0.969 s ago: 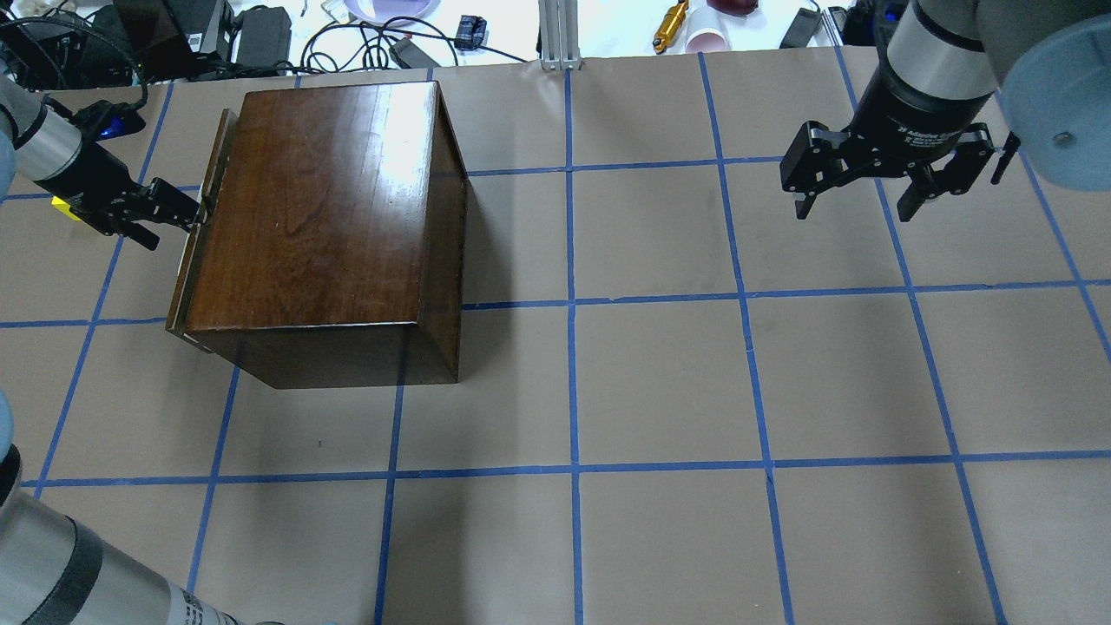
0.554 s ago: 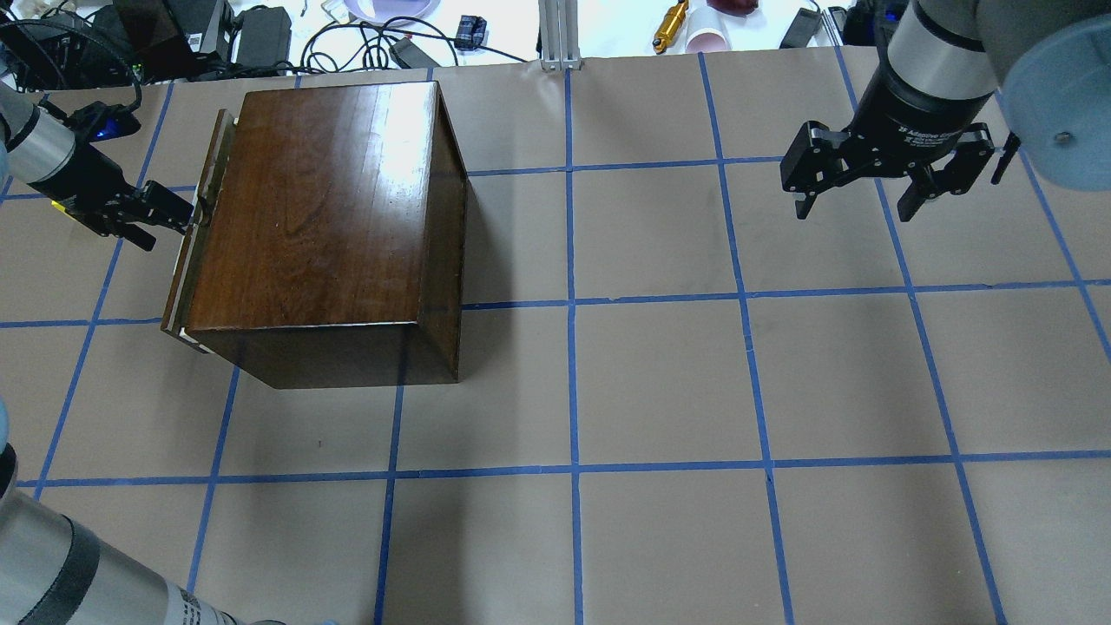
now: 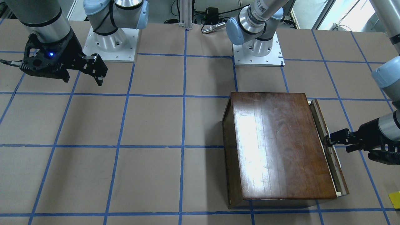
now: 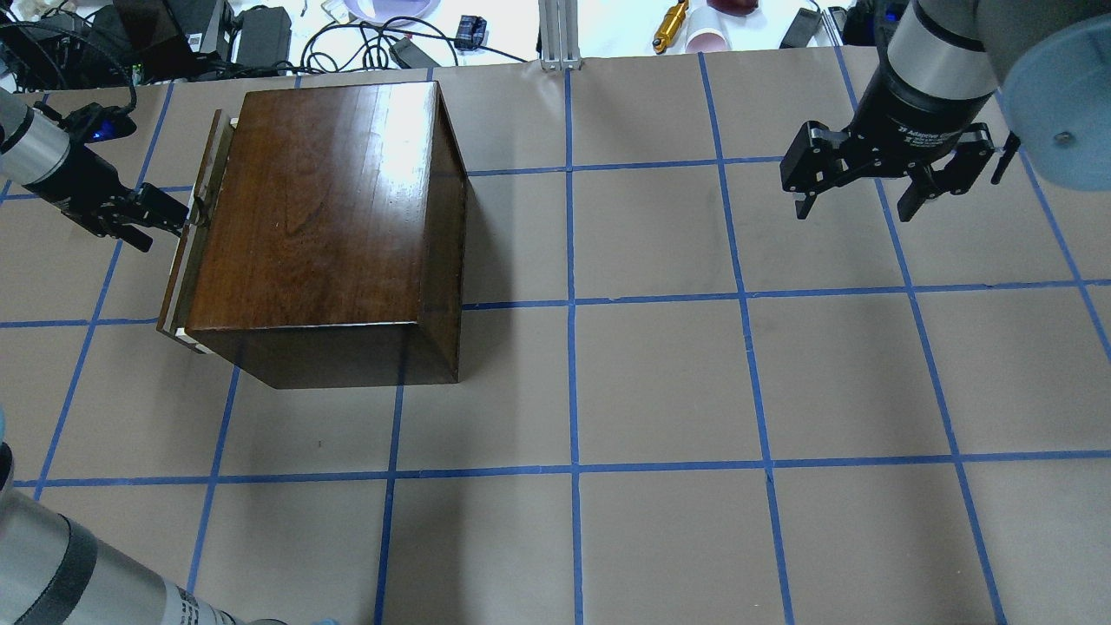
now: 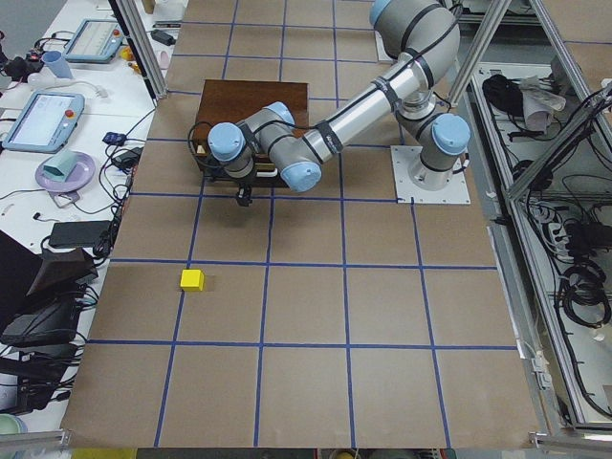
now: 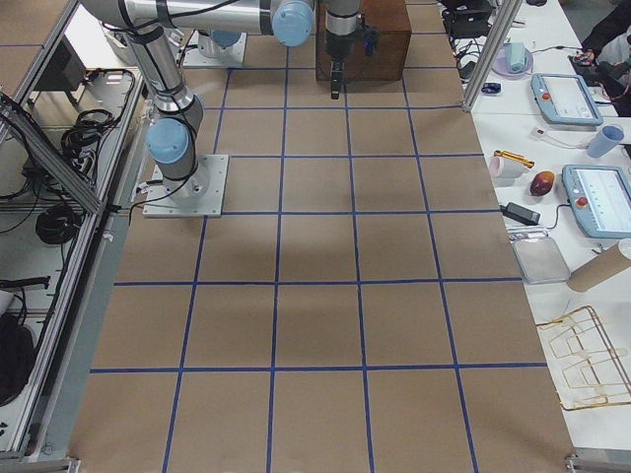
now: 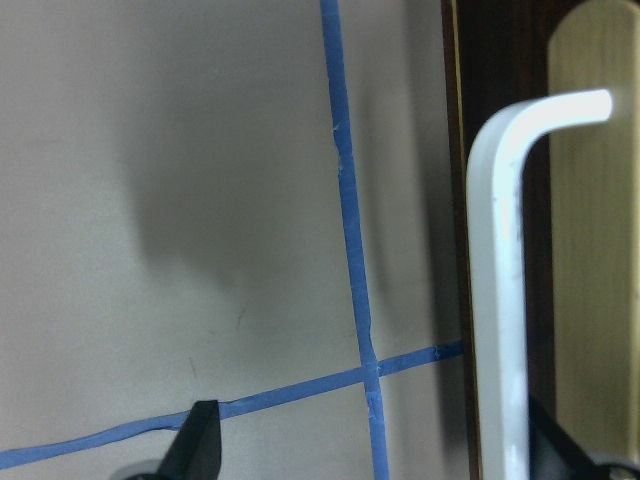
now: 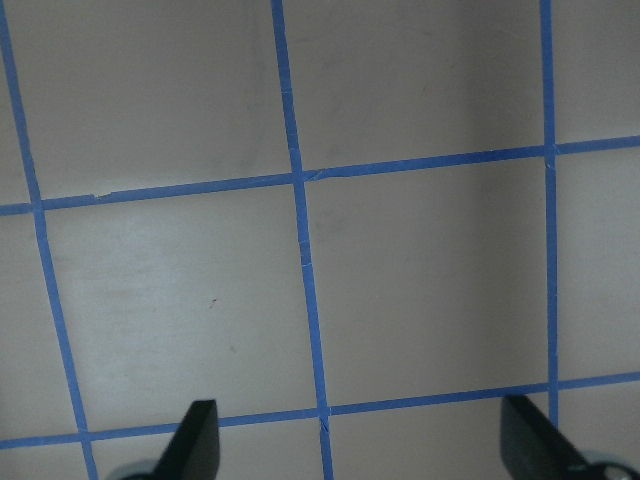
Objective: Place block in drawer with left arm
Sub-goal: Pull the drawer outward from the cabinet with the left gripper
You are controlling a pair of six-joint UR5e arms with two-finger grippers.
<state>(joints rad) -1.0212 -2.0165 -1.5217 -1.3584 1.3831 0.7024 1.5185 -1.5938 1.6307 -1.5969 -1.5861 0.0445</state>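
Behind box casing (image 4: pixel 321 226): cables (image 4: pixel 347 39), adapter (image 4: pixel 260 35); drawer (image 4: pixel 180 278) slightly out; block (image 5: pixel 192 279) well apart.

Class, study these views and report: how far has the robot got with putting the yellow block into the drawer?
Done: the drawer sits a sliver out of the casing. In hand: the open left gripper straddles the handle. Left: opening the drawer properly, then fetching the block, which lies untouched on the table. The right gripper hangs open, idle.

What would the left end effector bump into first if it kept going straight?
Probably the table top: the left end effector points down at it, with the handle between its fingers.
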